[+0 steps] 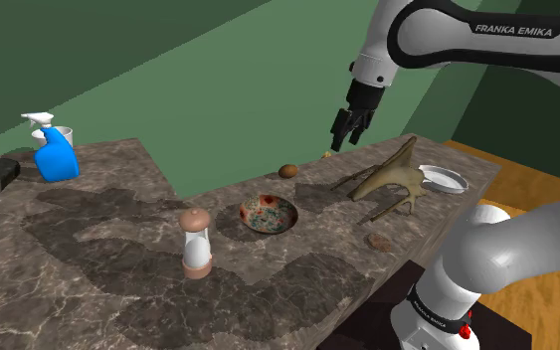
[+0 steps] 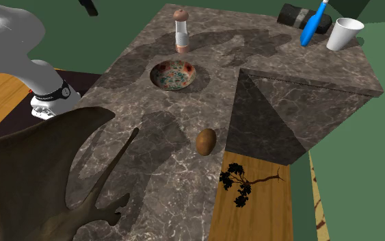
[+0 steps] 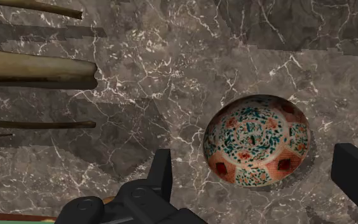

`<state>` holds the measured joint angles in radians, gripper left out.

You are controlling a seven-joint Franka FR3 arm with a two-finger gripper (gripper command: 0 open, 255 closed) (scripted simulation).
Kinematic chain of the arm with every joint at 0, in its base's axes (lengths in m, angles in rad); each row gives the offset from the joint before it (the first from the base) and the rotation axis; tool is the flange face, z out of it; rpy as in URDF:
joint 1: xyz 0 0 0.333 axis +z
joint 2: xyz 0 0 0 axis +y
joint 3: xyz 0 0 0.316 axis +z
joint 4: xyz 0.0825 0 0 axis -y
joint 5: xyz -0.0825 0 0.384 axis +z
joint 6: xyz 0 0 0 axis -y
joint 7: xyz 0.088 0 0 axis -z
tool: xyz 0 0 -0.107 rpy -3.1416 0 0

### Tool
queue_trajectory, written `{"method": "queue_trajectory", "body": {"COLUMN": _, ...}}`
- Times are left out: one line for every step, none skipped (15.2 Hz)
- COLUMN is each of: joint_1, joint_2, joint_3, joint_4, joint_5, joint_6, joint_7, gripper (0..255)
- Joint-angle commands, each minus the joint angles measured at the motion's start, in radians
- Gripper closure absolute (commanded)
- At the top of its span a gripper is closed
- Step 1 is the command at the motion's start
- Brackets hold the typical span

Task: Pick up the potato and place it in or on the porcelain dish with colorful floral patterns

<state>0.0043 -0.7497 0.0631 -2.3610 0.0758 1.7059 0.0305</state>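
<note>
One brown oval potato [image 1: 287, 171] is recorded lying on the dark marbled table [image 1: 118, 288], lower than the raised jaws, toward the shoulder view's left and well apart from them. The jaws are spread, nothing grasped. One floral-patterned round dish [image 3: 257, 141] is counted. A brown antler-like piece [image 2: 40, 178] is cut off at the second exterior view's edge.

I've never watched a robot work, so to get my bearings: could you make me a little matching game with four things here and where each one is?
Things
1. small brown oval potato
2. round dish with red and green flower pattern
3. blue spray bottle
4. black two-finger gripper

Places
A. beside a white cup
B. open, in the air above the marble counter
C. alone on the marble, apart from the dish
D. next to the white grinder with a pinkish top

Pairs: 1-C, 2-D, 3-A, 4-B
</note>
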Motion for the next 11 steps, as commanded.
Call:
{"method": "queue_trajectory", "body": {"joint_1": 0.000, "joint_2": 0.000, "joint_3": 0.000, "joint_4": 0.000, "joint_5": 0.000, "joint_6": 0.000, "joint_7": 0.000, "gripper": 0}}
{"method": "queue_trajectory", "body": {"joint_1": 0.001, "joint_2": 0.022, "joint_3": -0.020, "joint_4": -0.003, "joint_5": -0.012, "joint_6": 0.018, "joint_7": -0.041, "gripper": 0}}
{"method": "queue_trajectory", "body": {"joint_1": 0.001, "joint_2": 0.046, "joint_3": -0.039, "joint_4": -0.004, "joint_5": -0.024, "joint_6": 0.036, "joint_7": -0.082, "gripper": 0}}
{"method": "queue_trajectory", "body": {"joint_1": 0.002, "joint_2": 0.071, "joint_3": -0.058, "joint_4": -0.004, "joint_5": -0.036, "joint_6": 0.054, "joint_7": -0.123, "gripper": 0}}
{"method": "queue_trajectory", "body": {"joint_1": 0.003, "joint_2": 0.098, "joint_3": -0.077, "joint_4": -0.001, "joint_5": -0.047, "joint_6": 0.072, "joint_7": -0.163, "gripper": 0}}
{"method": "queue_trajectory", "body": {"joint_1": 0.005, "joint_2": 0.126, "joint_3": -0.095, "joint_4": 0.003, "joint_5": -0.057, "joint_6": 0.090, "joint_7": -0.203, "gripper": 0}}
{"method": "queue_trajectory", "body": {"joint_1": 0.006, "joint_2": 0.156, "joint_3": -0.113, "joint_4": 0.009, "joint_5": -0.066, "joint_6": 0.108, "joint_7": -0.243, "gripper": 0}}
{"method": "queue_trajectory", "body": {"joint_1": 0.007, "joint_2": 0.187, "joint_3": -0.130, "joint_4": 0.017, "joint_5": -0.075, "joint_6": 0.126, "joint_7": -0.283, "gripper": 0}}
{"method": "queue_trajectory", "body": {"joint_1": 0.009, "joint_2": 0.220, "joint_3": -0.147, "joint_4": 0.026, "joint_5": -0.082, "joint_6": 0.143, "joint_7": -0.322, "gripper": 0}}
{"method": "queue_trajectory", "body": {"joint_1": 0.011, "joint_2": 0.253, "joint_3": -0.163, "joint_4": 0.037, "joint_5": -0.089, "joint_6": 0.160, "joint_7": -0.361, "gripper": 0}}
{"method": "queue_trajectory", "body": {"joint_1": 0.012, "joint_2": 0.288, "joint_3": -0.178, "joint_4": 0.050, "joint_5": -0.094, "joint_6": 0.176, "joint_7": -0.400, "gripper": 0}}
